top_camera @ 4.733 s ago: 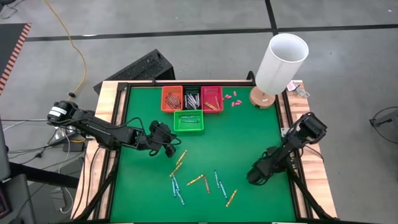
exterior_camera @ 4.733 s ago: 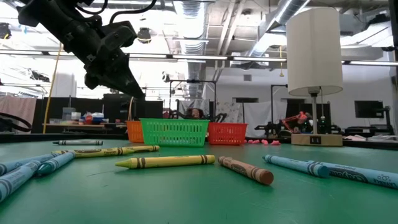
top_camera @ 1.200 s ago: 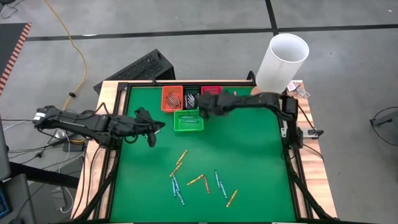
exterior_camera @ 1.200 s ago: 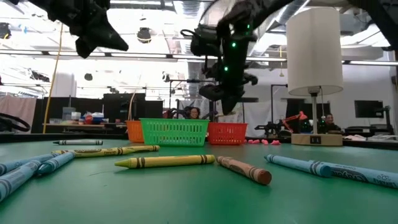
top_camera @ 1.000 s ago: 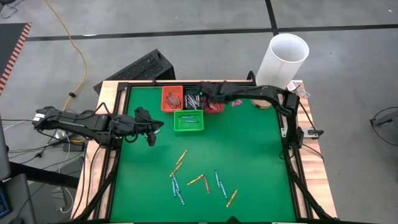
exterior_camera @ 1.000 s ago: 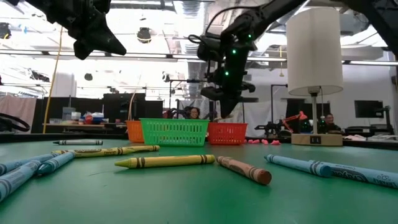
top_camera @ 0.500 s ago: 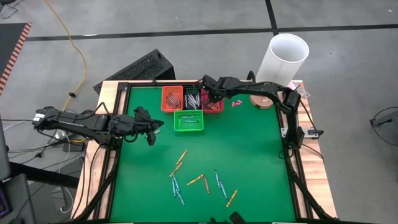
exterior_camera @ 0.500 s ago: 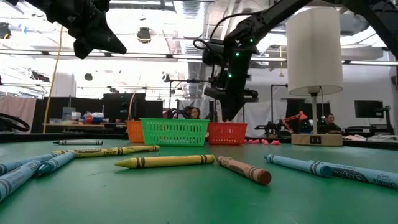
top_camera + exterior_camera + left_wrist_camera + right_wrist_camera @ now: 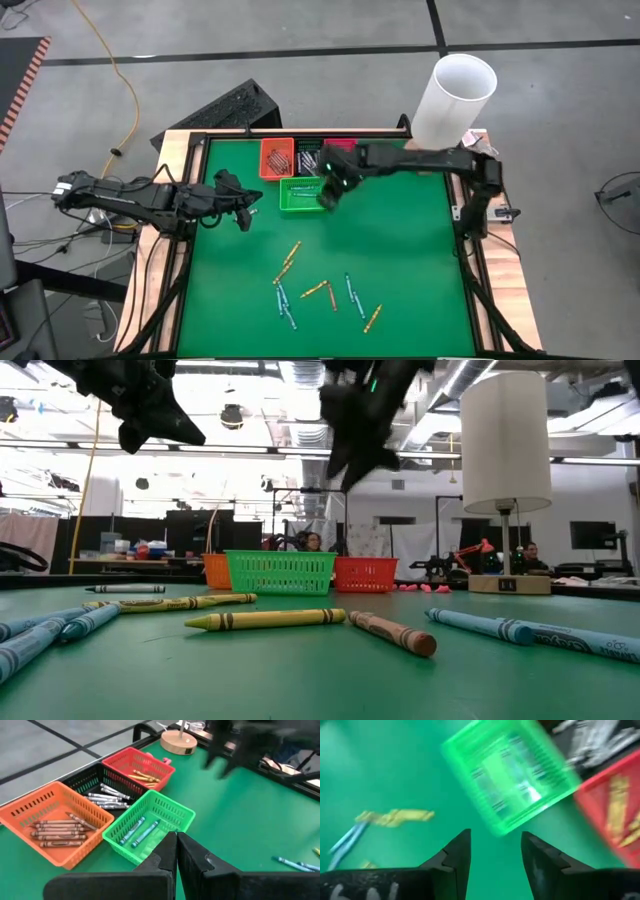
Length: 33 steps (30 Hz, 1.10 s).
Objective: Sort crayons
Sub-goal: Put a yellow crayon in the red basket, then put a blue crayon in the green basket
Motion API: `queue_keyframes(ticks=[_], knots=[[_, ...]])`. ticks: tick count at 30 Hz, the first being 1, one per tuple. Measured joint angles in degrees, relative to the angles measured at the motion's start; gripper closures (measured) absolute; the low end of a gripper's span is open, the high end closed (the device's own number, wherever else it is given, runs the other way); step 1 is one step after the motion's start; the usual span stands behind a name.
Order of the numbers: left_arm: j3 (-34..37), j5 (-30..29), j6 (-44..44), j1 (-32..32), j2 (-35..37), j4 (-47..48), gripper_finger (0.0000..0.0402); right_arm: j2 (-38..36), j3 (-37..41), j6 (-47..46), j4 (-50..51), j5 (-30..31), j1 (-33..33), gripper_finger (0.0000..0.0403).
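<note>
A: How is the counter (image 9: 400, 260) seen?

B: It is viewed straight down from above, whole, and level from its surface, close behind the crayons (image 9: 265, 620), facing the room.

A: And the wrist cameras?

B: Both are aimed down at an angle, close. The green basket (image 9: 150, 822) is shared by all four views; the lamp (image 9: 450, 100) by the overhead and low views.
</note>
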State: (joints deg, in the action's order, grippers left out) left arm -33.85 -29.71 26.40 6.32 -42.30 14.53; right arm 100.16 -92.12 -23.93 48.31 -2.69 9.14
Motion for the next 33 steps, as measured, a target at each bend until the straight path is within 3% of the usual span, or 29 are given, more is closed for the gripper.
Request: queue_keyframes(ticks=[5,9,13,16,20,26,29,33], knots=[[0.0,0.5,1.9,0.0,0.0,0.0,0.0401,-4.8,0.1,-7.6,5.1,5.8,-12.7,0.0245],[0.0,1.8,4.3,0.0,0.0,-1.5,0.0401,-5.2,1.6,-16.3,7.4,15.8,-24.5,0.0247],[0.0,4.5,6.0,0.0,0.0,-3.3,0.0401,-2.2,1.8,-31.7,8.6,25.7,-34.6,0.0247],[0.0,4.3,9.6,0.5,0.0,-3.7,0.0401,0.7,1.8,-40.0,2.9,28.3,-39.9,0.0247],[0.0,4.3,8.8,2.9,-0.5,-3.4,0.04,5.1,1.8,-40.8,-4.0,32.7,-44.3,0.0247],[0.0,5.5,7.5,7.0,-3.5,-5.2,0.0367,10.7,1.8,-54.2,5.0,33.8,-45.0,0.0247],[0.0,5.5,7.2,9.6,-5.9,-5.1,0.0332,13.3,1.8,-60.9,10.9,30.2,-44.9,0.0247],[0.0,5.0,7.3,13.1,-9.2,-6.7,0.0278,16.1,1.8,-63.3,13.4,23.7,-45.6,0.0247]])
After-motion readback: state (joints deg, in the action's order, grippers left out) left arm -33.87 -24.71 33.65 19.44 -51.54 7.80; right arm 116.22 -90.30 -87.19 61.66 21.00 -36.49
